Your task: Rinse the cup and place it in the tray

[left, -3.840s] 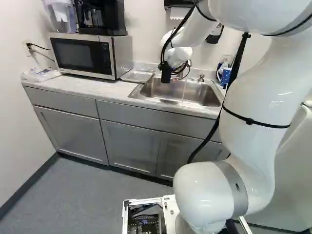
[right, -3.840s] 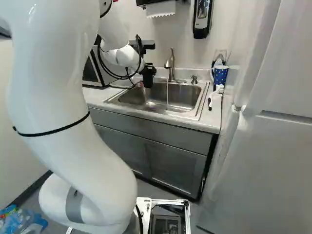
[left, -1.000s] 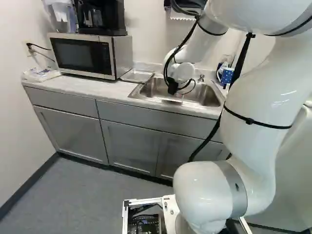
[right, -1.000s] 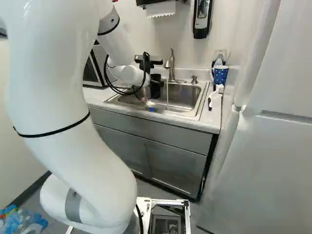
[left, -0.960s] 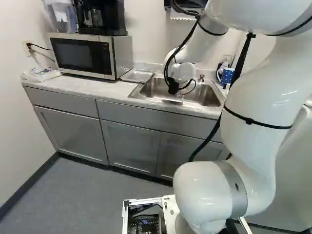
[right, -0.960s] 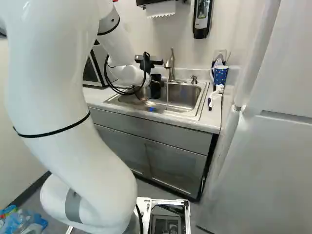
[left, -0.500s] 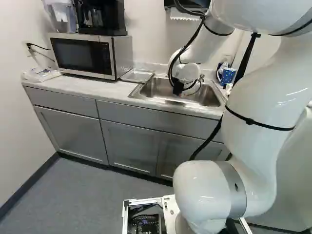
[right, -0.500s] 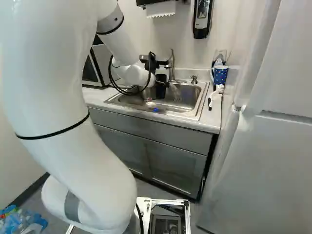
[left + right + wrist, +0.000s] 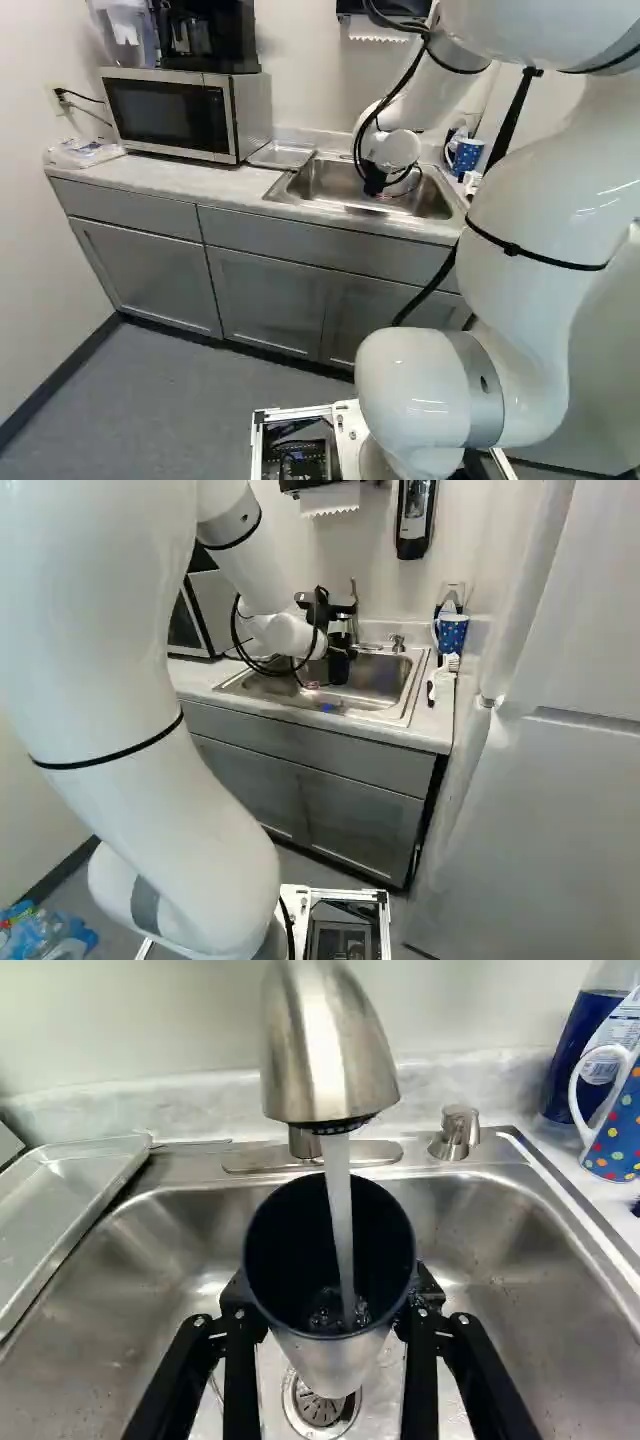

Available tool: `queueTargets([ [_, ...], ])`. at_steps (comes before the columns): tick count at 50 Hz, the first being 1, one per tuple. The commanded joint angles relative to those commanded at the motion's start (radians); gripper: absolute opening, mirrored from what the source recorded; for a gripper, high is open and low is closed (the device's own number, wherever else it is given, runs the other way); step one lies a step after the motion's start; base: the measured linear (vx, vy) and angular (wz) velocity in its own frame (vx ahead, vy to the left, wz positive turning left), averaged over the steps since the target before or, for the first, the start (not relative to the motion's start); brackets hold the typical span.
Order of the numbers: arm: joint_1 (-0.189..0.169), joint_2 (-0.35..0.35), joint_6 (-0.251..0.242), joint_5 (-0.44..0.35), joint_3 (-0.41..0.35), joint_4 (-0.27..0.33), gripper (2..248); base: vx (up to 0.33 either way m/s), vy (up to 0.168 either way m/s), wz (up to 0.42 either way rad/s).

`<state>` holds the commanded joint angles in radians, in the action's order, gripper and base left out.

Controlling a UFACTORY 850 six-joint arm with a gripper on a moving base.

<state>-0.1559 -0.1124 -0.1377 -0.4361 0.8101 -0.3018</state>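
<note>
Gripping the cup (image 9: 280, 1260) with my black gripper (image 9: 374, 185): one finger bears on each side of the wall, so the tool is clenched on it, and the cup is held out over the sink (image 9: 435, 206). In the wrist view its mouth faces the camera, dark inside, with the outer wall a shiny grey lower down.

Faucet (image 9: 325, 1050) running. The spout sits just above the rim and the stream (image 9: 341, 1220) drops straight into the cup, where water churns at the bottom. Drain (image 9: 318, 1410) visible past the cup's lower end, down in the basin. Outside of the cup hard to make out from the base cameras; the wrist view serves best.

Tray (image 9: 281, 155) lies on the counter (image 9: 200, 178), at the sink's edge, between basin and microwave (image 9: 170, 112). Cup is well apart from it, on the faucet's side.

Far side of the sink from the tray: a blue mug (image 9: 451, 632) with coloured dots, a blue bottle (image 9: 582, 1050) behind it, and a white brush (image 9: 446, 670) on the counter in front. Small metal knob (image 9: 456, 1130) on the sink's back ledge, between faucet and mug.
</note>
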Motion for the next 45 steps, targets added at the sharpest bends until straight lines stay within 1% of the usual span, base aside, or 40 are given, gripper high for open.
queueTargets([
  [45,0.0,0.0,0.0,0.0,0.0,0.0,126,0.0,0.0,0.0],
])
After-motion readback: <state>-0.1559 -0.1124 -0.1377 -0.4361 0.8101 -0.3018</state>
